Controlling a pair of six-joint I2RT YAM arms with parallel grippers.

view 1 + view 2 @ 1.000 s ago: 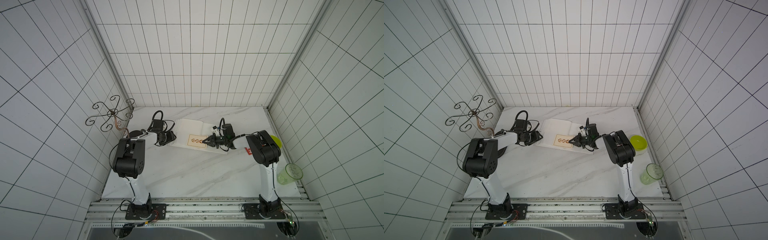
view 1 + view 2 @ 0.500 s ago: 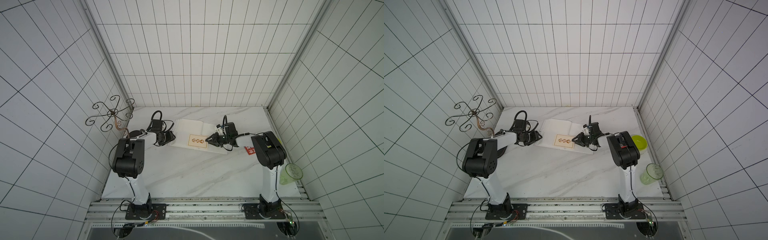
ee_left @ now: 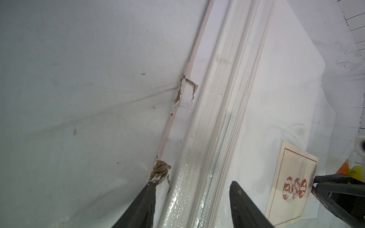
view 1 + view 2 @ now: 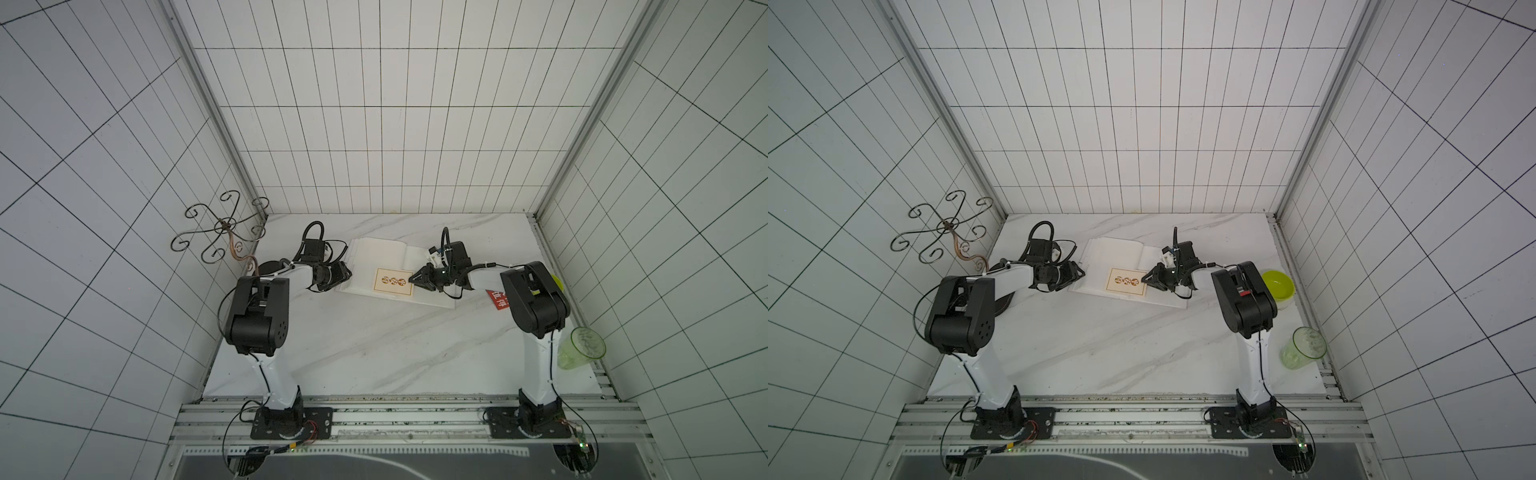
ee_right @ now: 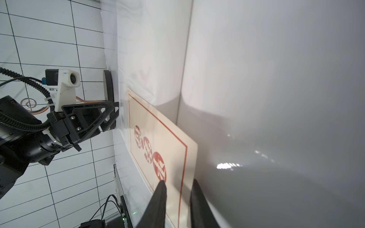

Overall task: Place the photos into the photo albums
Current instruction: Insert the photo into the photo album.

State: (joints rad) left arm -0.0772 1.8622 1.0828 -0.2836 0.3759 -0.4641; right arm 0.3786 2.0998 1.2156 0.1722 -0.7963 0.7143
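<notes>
1. The marble table point(image 4: 374, 353) carries the whole arrangement.
2. The photo album point(image 4: 370, 255) lies open toward the back of the table, between the two arms, with its blank pages up. It has not shifted in the last second.
3. The left gripper point(image 4: 348, 275) has its fingers spread wide and grips nothing. The tips straddle the album's outer page edge, one beside a torn cover corner, apparently pinning the book.
4. The right gripper point(image 4: 412, 279) has its fingers a narrow gap apart, closed on nothing. Half a second ago the tips stood slightly farther back; now they are at the card's edge again.
5. The cream card point(image 4: 394, 282) lies flat on the page nearer the left arm, reaching the gutter, where it lay a second ago. This photo therefore appears delivered, with only its position being trimmed. It shows a thin red frame and three red round seals, whose characters are illegible.
6. The red card point(image 4: 498, 300) lies on the table outside the album, partly under the right arm, and is yet to be placed. Its white Chinese characters are too small to read. No brand marks show.
</notes>
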